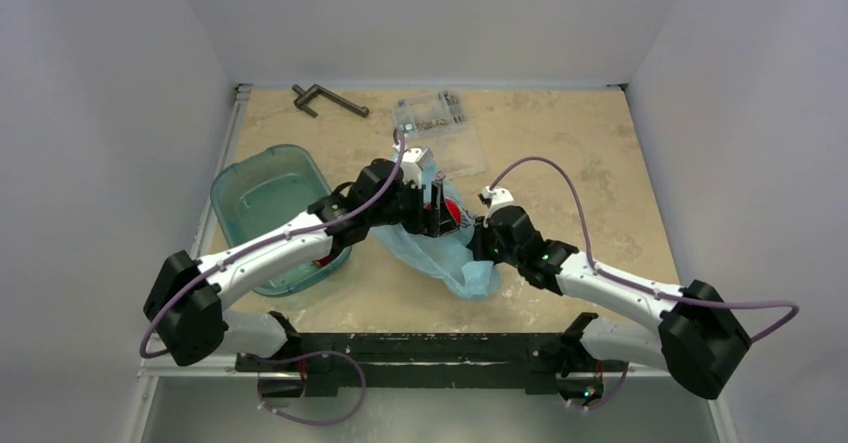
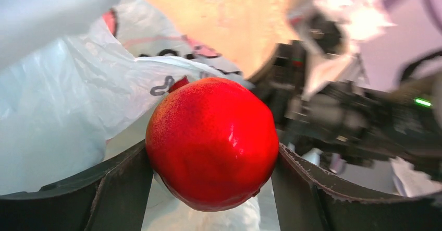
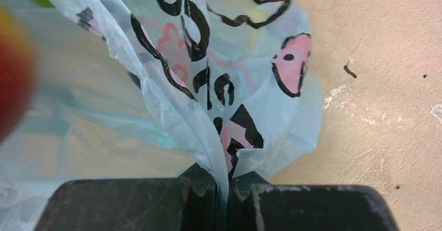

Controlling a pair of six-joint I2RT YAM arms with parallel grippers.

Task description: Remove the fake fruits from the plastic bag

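A glossy red apple [image 2: 213, 142] sits between the two black fingers of my left gripper [image 2: 212, 160], and both fingers press its sides. It hangs over the mouth of the light-blue plastic bag [image 2: 62, 116]. From above, the left gripper [image 1: 441, 213] is over the bag [image 1: 458, 265] at the table's middle, with a bit of red [image 1: 463, 219] showing beside it. My right gripper [image 3: 223, 189] is shut on a pinched fold of the bag [image 3: 208, 85], near its printed black and pink writing. From above, the right gripper [image 1: 479, 235] stands at the bag's right edge. Other fruits are hidden.
A teal translucent tub [image 1: 262, 203] stands to the left, under the left forearm. A clear flat parts box [image 1: 436, 118] and a dark metal tool [image 1: 326, 99] lie at the back. The right arm [image 2: 339, 111] is close in front of the left gripper.
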